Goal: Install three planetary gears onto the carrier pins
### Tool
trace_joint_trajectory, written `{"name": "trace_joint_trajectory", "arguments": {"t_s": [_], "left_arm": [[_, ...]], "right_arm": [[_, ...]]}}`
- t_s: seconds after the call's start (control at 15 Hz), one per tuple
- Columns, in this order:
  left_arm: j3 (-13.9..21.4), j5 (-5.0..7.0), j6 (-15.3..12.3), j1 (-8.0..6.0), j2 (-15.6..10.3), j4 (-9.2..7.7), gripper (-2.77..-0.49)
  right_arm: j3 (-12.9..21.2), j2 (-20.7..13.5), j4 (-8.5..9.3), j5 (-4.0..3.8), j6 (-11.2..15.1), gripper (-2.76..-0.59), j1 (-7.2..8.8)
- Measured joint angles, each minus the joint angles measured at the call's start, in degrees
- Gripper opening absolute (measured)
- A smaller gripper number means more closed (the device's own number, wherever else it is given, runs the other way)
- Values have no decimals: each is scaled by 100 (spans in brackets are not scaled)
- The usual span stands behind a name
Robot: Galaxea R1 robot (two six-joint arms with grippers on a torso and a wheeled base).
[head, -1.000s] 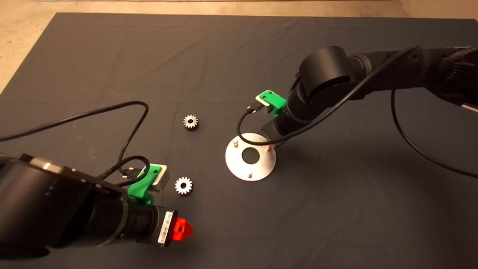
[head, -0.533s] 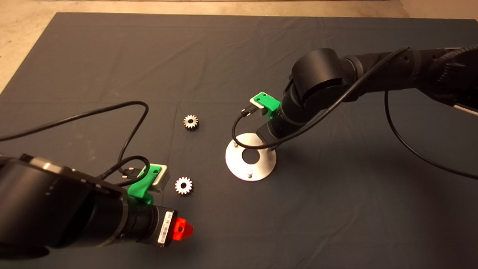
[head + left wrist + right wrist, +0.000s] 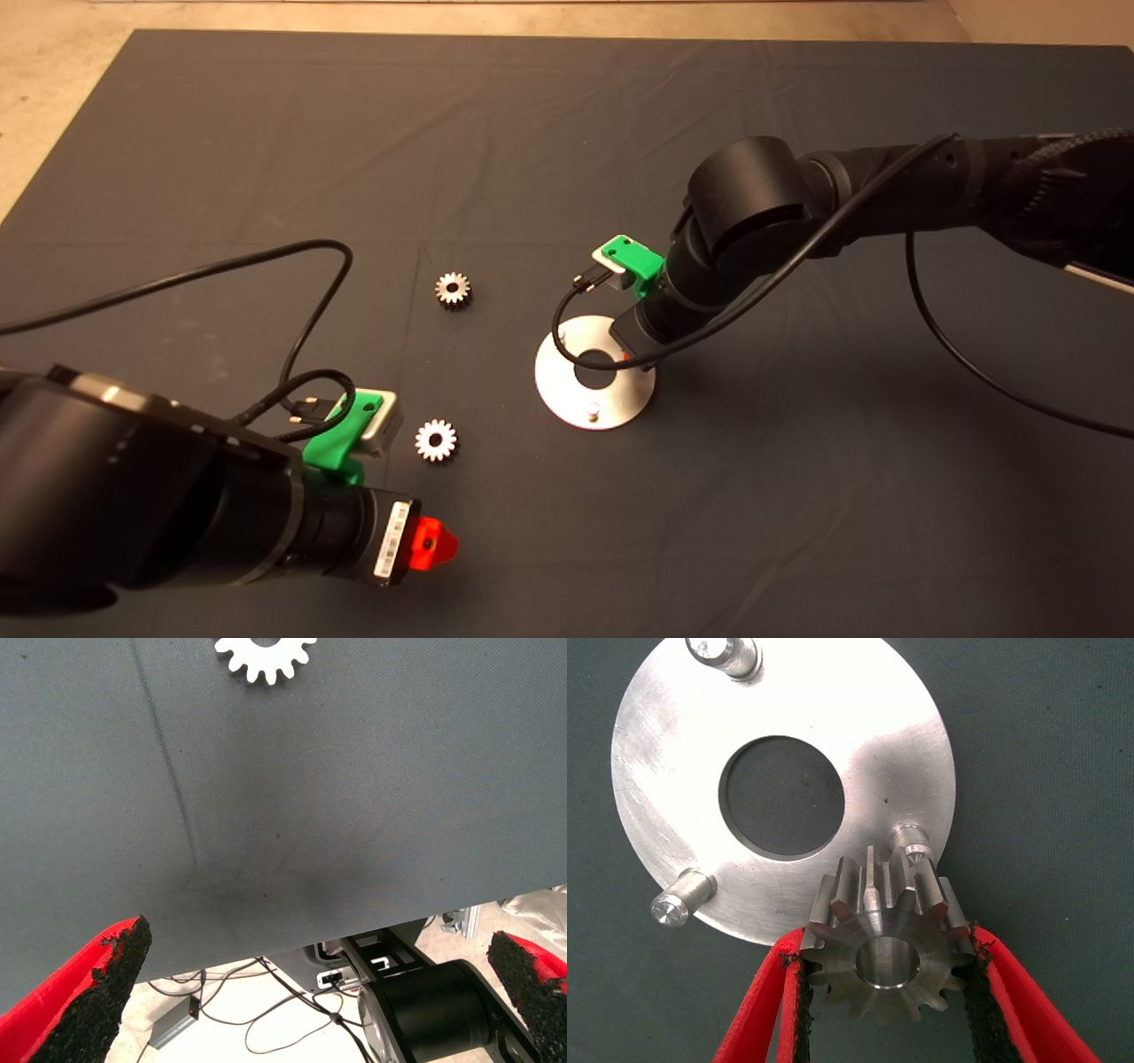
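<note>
The silver carrier disc (image 3: 567, 394) lies mid-mat. In the head view only its near pin (image 3: 592, 410) shows clearly. My right gripper (image 3: 633, 338) hangs over the disc's far right part. The right wrist view shows this gripper (image 3: 886, 950) shut on a planetary gear (image 3: 881, 939), held level just above the disc's edge (image 3: 656, 771) and overlapping one pin (image 3: 911, 843). The other two pins (image 3: 731, 656) (image 3: 682, 901) are bare. Two more gears (image 3: 453, 288) (image 3: 436, 439) lie on the mat to the left. My left gripper (image 3: 430, 542) is open and empty near the closer gear (image 3: 266, 654).
Black cables loop over the mat from both wrists (image 3: 310, 301). The mat's front edge and the robot base below it (image 3: 425, 1010) show in the left wrist view. The floor (image 3: 53, 80) lies beyond the mat's far left corner.
My right arm has moved left and forward over the disc, bringing the held gear close to a pin. The left arm and the two loose gears have not moved.
</note>
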Motion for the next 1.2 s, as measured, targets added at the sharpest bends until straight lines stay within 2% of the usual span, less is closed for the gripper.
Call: {"name": "trace_joint_trajectory", "arguments": {"t_s": [0.6, 0.87, 1.2], "left_arm": [[0, 0, 0, 0, 0, 0, -50], [0, -2, 0, 1, 0, 0, -50], [0, -2, 0, 1, 0, 0, -50]], "right_arm": [[-150, -1, -1, -10, -65, -242, -2], [-199, 0, 0, -11, -67, -242, -94], [-235, 0, 0, -10, -67, -242, -112]]}}
